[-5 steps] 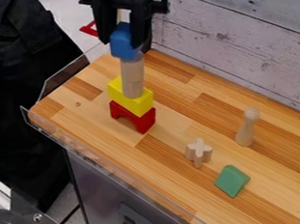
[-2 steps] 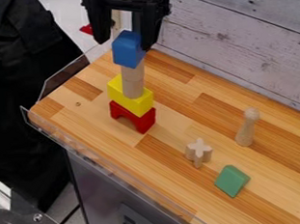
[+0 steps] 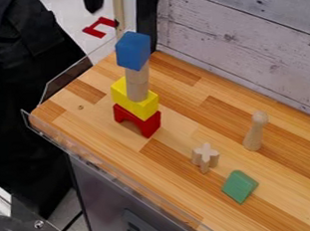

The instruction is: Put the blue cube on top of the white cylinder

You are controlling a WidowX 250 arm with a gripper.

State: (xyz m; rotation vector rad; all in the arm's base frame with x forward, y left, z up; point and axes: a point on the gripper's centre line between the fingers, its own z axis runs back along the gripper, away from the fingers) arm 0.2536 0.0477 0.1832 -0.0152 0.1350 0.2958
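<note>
High at the top edge is my gripper point(image 3: 119, 11), open, its left finger hanging above the cube's upper left and its right one hard to tell from a black upright. Below it the blue cube point(image 3: 132, 50) rests on the upper end of the pale wooden cylinder point(image 3: 137, 84), with nothing holding it. The cylinder stands upright on a yellow block point(image 3: 135, 102), which sits on a red arch block point(image 3: 137, 120) on the wooden table.
A pale peg figure point(image 3: 255, 131), a small cross-shaped wooden piece point(image 3: 205, 157) and a green block point(image 3: 239, 186) stand to the right on the tabletop point(image 3: 179, 131). A plank wall point(image 3: 246, 41) borders the back; a clear rim point(image 3: 65, 80) edges the left end.
My gripper has let go of the blue cube and risen towards the top edge, mostly out of the view. The cube stays on the cylinder.
</note>
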